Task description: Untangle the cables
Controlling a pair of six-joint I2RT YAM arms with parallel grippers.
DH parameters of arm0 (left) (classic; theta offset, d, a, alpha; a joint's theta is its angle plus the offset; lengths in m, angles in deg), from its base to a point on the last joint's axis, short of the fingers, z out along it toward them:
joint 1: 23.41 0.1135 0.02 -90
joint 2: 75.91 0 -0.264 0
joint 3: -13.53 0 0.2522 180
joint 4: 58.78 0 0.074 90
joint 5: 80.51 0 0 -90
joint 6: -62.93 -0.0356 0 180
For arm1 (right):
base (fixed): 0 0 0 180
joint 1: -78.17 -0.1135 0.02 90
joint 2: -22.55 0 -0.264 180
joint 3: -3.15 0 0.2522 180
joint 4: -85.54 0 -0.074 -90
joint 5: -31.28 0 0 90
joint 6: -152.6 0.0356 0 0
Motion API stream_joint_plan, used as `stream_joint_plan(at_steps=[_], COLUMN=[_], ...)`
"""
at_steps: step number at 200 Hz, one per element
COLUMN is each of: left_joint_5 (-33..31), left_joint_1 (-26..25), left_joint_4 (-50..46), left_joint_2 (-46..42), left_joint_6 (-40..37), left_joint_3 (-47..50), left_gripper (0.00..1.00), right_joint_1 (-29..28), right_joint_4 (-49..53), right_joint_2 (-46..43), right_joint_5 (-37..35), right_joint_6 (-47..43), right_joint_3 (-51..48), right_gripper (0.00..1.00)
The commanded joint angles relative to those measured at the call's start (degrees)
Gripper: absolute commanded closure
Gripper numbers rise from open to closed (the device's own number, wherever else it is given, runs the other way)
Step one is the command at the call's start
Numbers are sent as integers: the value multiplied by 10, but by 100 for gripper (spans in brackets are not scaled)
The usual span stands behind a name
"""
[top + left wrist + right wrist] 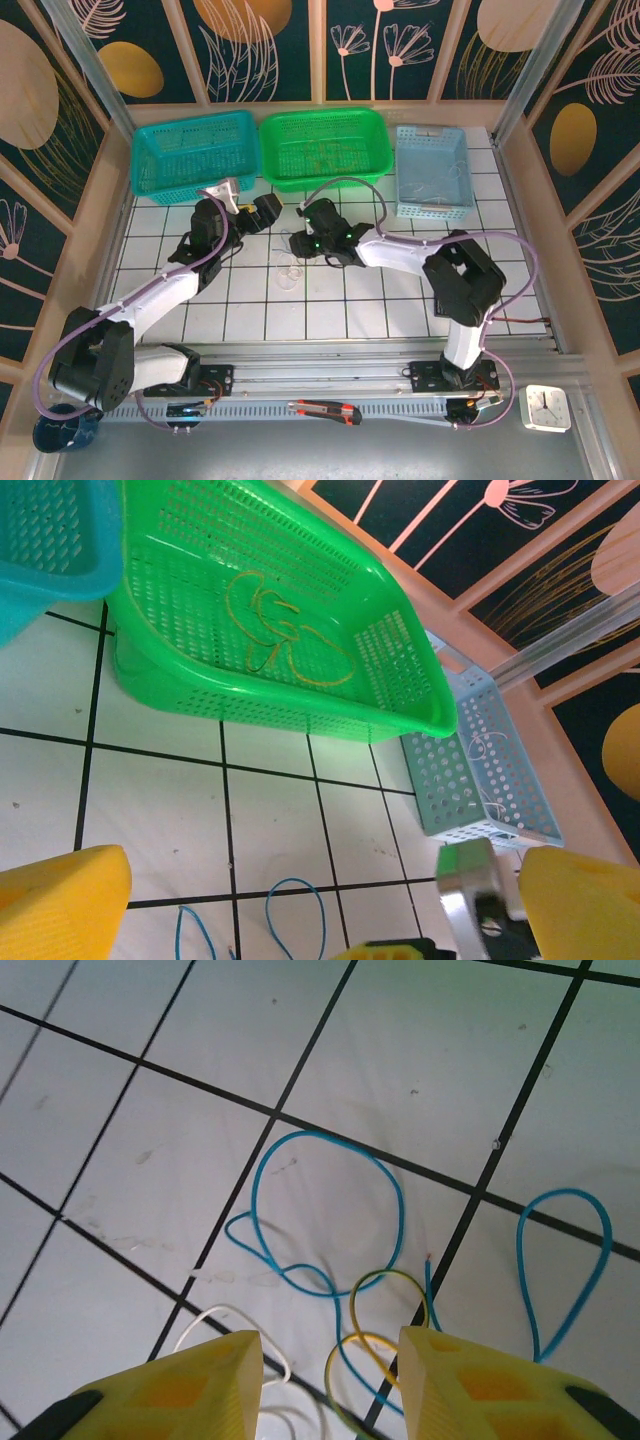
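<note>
Right pincer [325,1345] parted, cables [385,1272] between fingertips, ahead

Cables [290,268]: a small bunch of very thin wires, lying flat and slack on the white tiled tabletop [390,305]. Blue wire [322,1133]: one large open loop, with a narrower loop to its right. Yellow wire [362,1337]: two small loops crossing the blue strand. White wire [228,1309]: a curved arc just left of these. Strands overlap; not separated.
</note>
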Motion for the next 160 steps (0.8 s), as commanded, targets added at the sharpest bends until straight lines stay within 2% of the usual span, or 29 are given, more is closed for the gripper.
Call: stream_joint_plan(at_steps=[1, 50, 126, 160], left_joint_5=[12, 16, 21, 24], left_joint_1=[4, 6, 7, 7], left_joint_4=[11, 20, 38, 43], left_joint_2=[3, 4, 12, 14], left_joint_6=[10, 12, 19, 23], left_joint_3=[-4, 1, 1, 3], left_gripper=[1, 1, 1, 1], right_joint_1=[-1, 5, 26, 36], right_joint_4=[29, 41, 37, 31], right_joint_2=[26, 60, 90, 102], right_joint_5=[-36, -59, -55, -39], right_joint_6=[-21, -26, -23, -16], right_joint_3=[30, 46, 52, 57], right_gripper=[60, 60, 60, 68])
